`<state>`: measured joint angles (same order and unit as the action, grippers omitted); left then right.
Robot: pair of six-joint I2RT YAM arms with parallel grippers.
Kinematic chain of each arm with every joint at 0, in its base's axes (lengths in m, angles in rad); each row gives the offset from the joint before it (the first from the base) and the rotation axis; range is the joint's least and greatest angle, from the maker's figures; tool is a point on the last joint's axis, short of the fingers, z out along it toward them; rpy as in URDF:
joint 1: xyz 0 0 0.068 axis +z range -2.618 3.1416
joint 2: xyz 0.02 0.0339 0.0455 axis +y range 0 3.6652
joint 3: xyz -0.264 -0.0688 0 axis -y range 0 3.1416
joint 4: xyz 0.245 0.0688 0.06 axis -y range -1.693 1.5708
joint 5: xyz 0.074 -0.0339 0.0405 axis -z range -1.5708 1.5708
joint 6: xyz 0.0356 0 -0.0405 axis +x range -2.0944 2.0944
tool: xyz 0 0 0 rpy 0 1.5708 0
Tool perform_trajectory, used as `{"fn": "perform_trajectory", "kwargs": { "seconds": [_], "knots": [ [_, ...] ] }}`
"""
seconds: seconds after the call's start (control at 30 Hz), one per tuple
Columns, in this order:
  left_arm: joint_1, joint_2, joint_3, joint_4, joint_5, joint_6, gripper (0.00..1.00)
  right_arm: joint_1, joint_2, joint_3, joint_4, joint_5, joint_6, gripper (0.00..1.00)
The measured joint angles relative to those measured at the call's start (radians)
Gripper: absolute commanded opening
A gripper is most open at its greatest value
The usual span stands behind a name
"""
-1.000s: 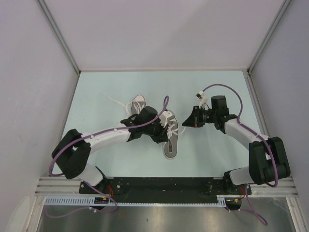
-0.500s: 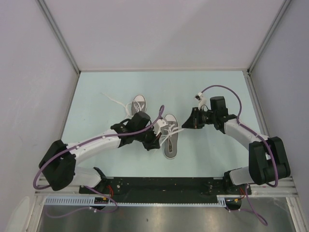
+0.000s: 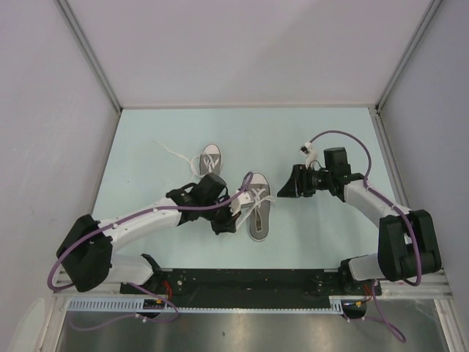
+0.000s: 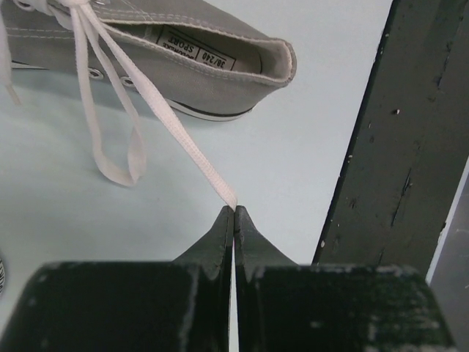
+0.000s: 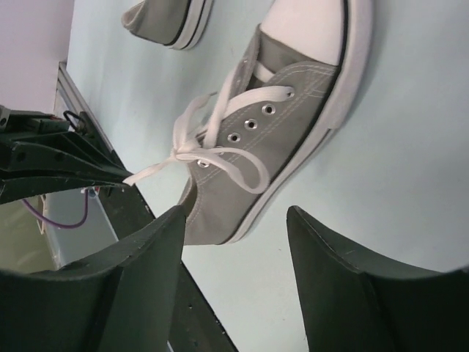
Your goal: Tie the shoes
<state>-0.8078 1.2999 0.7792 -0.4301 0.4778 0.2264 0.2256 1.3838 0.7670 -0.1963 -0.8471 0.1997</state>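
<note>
Shoes [image 3: 258,220]: a pair of small grey canvas low-tops on the pale blue-green table [image 3: 146,132], mid-field, between the two arms. Leftmost is the far shoe [image 3: 210,157], its white rubber toe cap pointing away and its heel hidden behind the left arm. A trailing lace [image 3: 170,152] curls off to its left.

Left gripper [image 3: 223,222] sits just left of the near shoe [image 3: 261,202]. Its jaws are pressed flat together, pinching the tip of a flat woven white lace [image 4: 183,143] that runs taut and straight up to the eyelets. A second lace lies as a limp loop [image 4: 137,158] on the table beside the white sole.

Near shoe has metal eyelets, stitched seams and a printed size label inside the heel.

Right gripper [image 3: 284,189] is just right of it, dark fingers [image 5: 146,271] spread wide, holding nothing.
</note>
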Motion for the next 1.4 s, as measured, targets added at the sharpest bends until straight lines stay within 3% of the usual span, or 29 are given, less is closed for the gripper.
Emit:
{"fn": "perform_trajectory", "kwargs": {
  "seconds": [0.2,0.43,0.9,0.93,1.03,1.07,1.1,1.33,1.4],
  "knots": [
    [0.000,0.014,0.000,-0.055,0.006,0.094,0.00,-0.010,0.055,0.033,0.016,0.000,-0.020,0.55],
    [-0.002,0.017,-0.003,-0.094,0.004,0.194,0.00,0.040,0.143,0.043,0.072,0.002,-0.008,0.53],
    [-0.002,0.008,-0.058,-0.089,-0.004,0.254,0.00,0.095,0.211,0.050,0.118,0.004,0.013,0.40],
    [-0.002,0.007,-0.064,-0.085,-0.004,0.254,0.00,0.098,0.212,0.050,0.118,0.003,0.014,0.38],
    [-0.002,0.006,-0.072,-0.080,-0.004,0.254,0.00,0.100,0.215,0.051,0.119,0.002,0.011,0.19],
    [-0.002,0.006,-0.074,-0.078,-0.004,0.254,0.00,0.100,0.216,0.052,0.118,0.000,0.012,0.04],
    [-0.003,0.006,-0.075,-0.076,-0.005,0.255,0.00,0.100,0.216,0.052,0.117,0.000,0.011,0.00],
    [-0.005,0.002,-0.082,-0.073,-0.016,0.261,0.00,0.100,0.199,0.059,0.089,0.011,0.002,0.00],
    [-0.005,-0.003,-0.087,-0.073,-0.022,0.266,0.07,0.098,0.171,0.058,0.082,0.030,-0.005,0.00]
  ]
}}
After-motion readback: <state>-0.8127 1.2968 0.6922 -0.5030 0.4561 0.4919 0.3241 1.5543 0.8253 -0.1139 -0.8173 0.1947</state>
